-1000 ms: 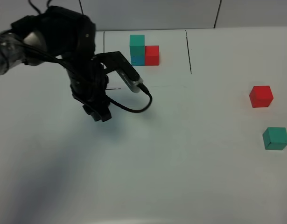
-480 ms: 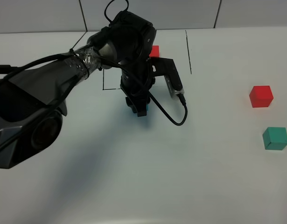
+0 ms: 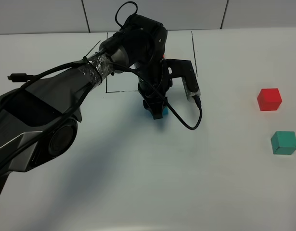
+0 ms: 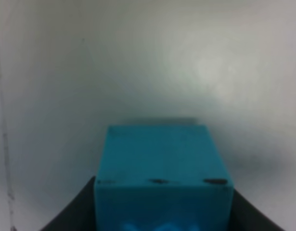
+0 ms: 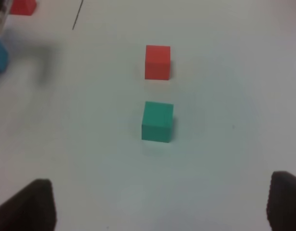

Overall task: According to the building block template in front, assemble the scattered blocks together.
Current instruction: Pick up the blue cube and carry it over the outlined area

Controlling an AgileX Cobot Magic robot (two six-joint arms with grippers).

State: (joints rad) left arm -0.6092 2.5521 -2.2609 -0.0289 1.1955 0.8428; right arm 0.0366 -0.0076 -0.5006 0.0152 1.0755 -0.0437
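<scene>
My left gripper (image 3: pixel 154 107) is shut on the cyan-blue cube (image 3: pixel 160 112), low over the table just in front of the black drawn outline (image 3: pixel 106 65). In the left wrist view the blue cube (image 4: pixel 162 175) sits between the dark fingers (image 4: pixel 73 217). The arm hides most of the template; only a bit of its red cube (image 3: pixel 162 53) shows. The loose red cube (image 3: pixel 269 99) and teal-green cube (image 3: pixel 283 142) lie at the far right. The right wrist view shows the red cube (image 5: pixel 157 61) and the green cube (image 5: pixel 157 121) ahead of my open, empty right gripper (image 5: pixel 160 204).
The left arm (image 3: pixel 66 91) and its cable (image 3: pixel 186 122) stretch across the left and middle of the white table (image 3: pixel 152 183). A wall panel edge (image 3: pixel 42 17) runs along the back.
The left arm has swung right with the blue cube, from the left side to just in front of the outline's middle, and now covers the template. The red and green cubes have not moved.
</scene>
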